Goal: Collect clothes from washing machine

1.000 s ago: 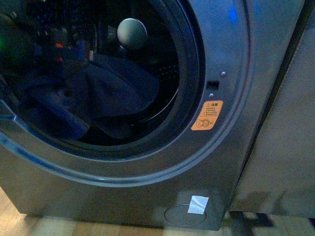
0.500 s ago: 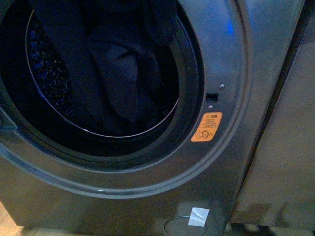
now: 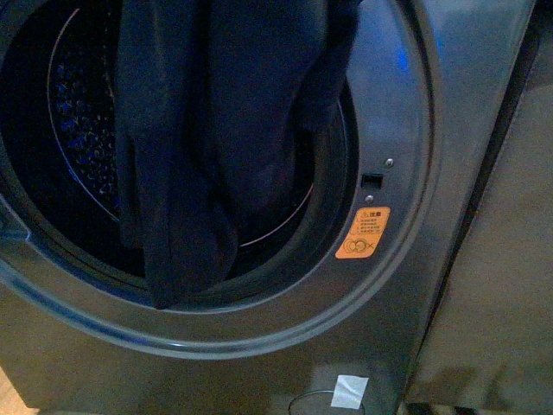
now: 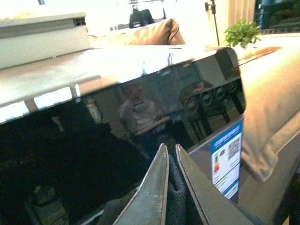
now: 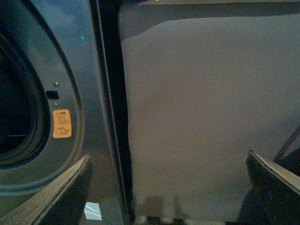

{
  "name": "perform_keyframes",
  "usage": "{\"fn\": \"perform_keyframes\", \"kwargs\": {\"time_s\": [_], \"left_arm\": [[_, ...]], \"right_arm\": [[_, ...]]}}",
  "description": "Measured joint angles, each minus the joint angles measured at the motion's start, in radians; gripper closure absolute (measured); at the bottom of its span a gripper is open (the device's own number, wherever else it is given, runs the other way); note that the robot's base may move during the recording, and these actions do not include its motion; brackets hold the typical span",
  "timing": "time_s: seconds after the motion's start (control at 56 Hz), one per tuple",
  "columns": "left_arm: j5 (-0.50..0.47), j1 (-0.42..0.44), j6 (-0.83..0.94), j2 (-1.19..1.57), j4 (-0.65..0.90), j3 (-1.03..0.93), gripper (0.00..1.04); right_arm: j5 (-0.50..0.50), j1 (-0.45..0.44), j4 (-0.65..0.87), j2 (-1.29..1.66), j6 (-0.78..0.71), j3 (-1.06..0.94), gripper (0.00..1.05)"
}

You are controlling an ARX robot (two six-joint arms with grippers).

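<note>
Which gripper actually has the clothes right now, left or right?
The left gripper: it is shut on the dark knit clothes. The right gripper is wide open with nothing between its fingers, pointing at the washing machine front.

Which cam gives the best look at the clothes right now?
Front view: the clothes hang down across the washing machine porthole. Left wrist shows only a scrap of knit pinched in the left gripper. Right wrist shows none, just the machine front and orange sticker.
</note>
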Motion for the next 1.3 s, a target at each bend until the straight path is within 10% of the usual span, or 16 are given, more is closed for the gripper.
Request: {"fn": "perform_keyframes", "kwargs": {"time_s": [0.411, 0.893, 1.304], "left_arm": [[-0.048, -0.214, 0.058, 0.229, -0.312, 0.582, 0.99], [-0.032, -0.233, 0.027, 0.539, -0.760, 1.213, 0.99], [-0.032, -0.233, 0.024, 0.631, -0.854, 1.352, 0.99]], "right_arm": [[0.000, 0.000, 0.000, 0.000, 0.000, 0.000, 0.07], [0.000, 0.000, 0.000, 0.000, 0.000, 0.000, 0.07], [0.000, 0.000, 0.000, 0.000, 0.000, 0.000, 0.07]]}}
